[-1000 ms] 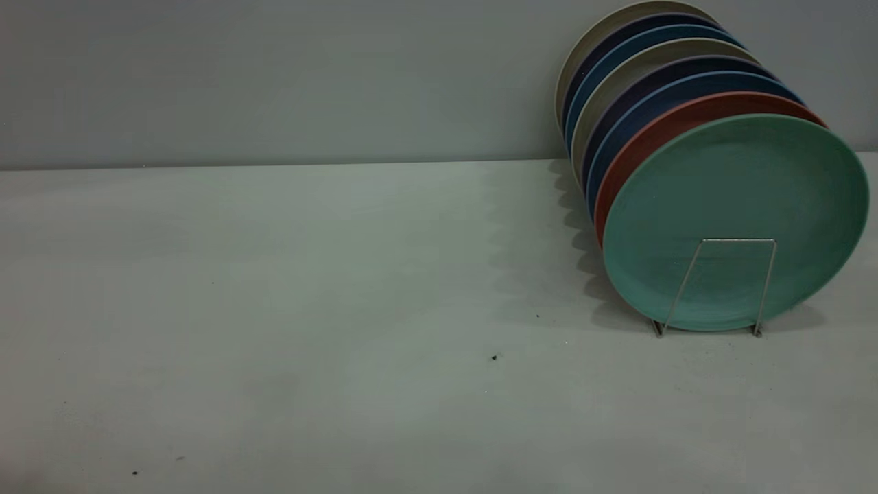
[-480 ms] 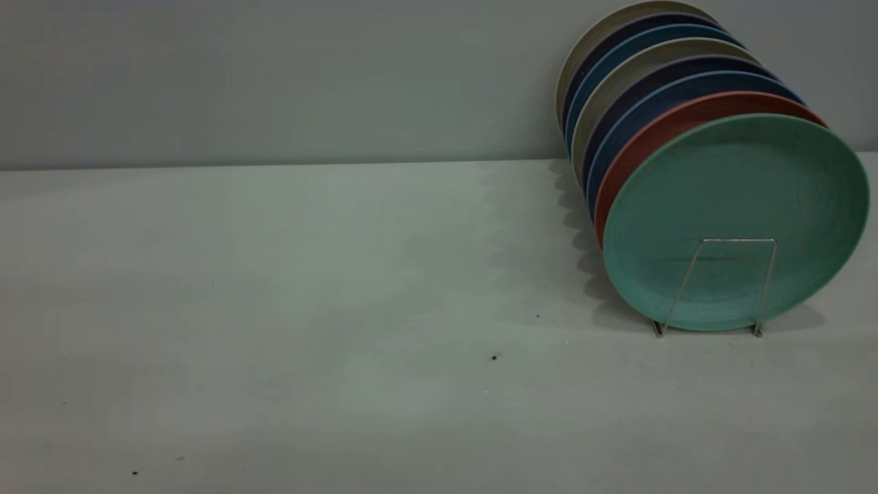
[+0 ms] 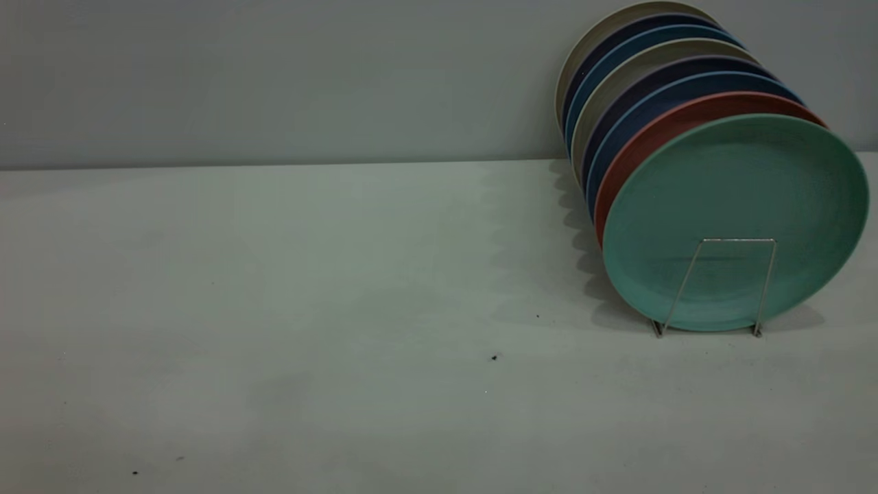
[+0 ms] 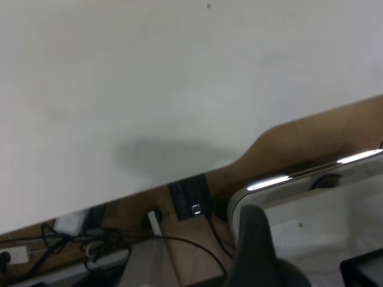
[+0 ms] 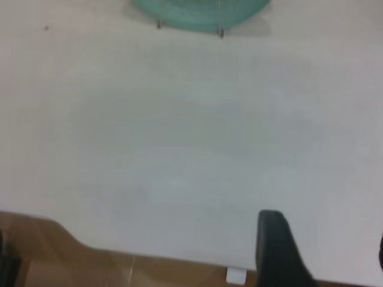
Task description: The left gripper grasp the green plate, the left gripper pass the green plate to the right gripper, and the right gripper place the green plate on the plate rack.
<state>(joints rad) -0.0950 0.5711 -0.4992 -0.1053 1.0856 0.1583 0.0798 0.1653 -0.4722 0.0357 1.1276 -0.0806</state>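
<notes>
The green plate stands upright at the front of a row of plates in the plate rack, at the right of the table. Its lower edge also shows in the right wrist view, far from the fingers. Neither gripper shows in the exterior view. My left gripper is open and empty, over the table's edge, with no plate in its view. My right gripper is open and empty above bare table near the front edge, well back from the rack.
Behind the green plate stand a salmon-pink plate, several blue plates and beige ones. The grey wall runs behind the table. Beyond the table's edge lie a brown floor, cables and a black box.
Nothing has visibly moved. Only faint shadows on the table have shifted.
</notes>
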